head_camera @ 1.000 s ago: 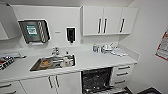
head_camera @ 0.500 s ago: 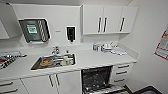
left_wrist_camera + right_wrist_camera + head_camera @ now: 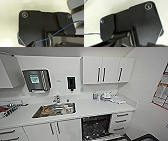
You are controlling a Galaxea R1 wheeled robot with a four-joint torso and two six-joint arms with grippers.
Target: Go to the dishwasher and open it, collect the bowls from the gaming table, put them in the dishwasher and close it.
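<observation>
A white kitchenette filled the head view. At far left, a dish rack with items in it stood on the white countertop point(image 3: 97, 108), below a wall cabinet point(image 3: 7, 74). Next along the wall hung a steel paper-towel dispenser point(image 3: 36, 80), and beneath it a stainless sink point(image 3: 55, 110) held dishes, with a faucet point(image 3: 57, 99) behind its basin. A dark soap dispenser point(image 3: 71, 83) was mounted on the wall above the right part of the sink. Below the counter, white cabinet doors point(image 3: 56, 129) stood closed beside the dishwasher point(image 3: 96, 126), whose door was down, exposing a dark interior with wire racks. Above it hung three white upper cabinets point(image 3: 107, 70) with dark bar handles, and white dishes and cups point(image 3: 107, 96) clustered at the back of the counter. Right of the dishwasher sat a column of drawers point(image 3: 120, 121); a red-and-white poster point(image 3: 162, 94) hung on the right-hand wall. In both wrist views, whether either gripper was released or clenched could not be told.
</observation>
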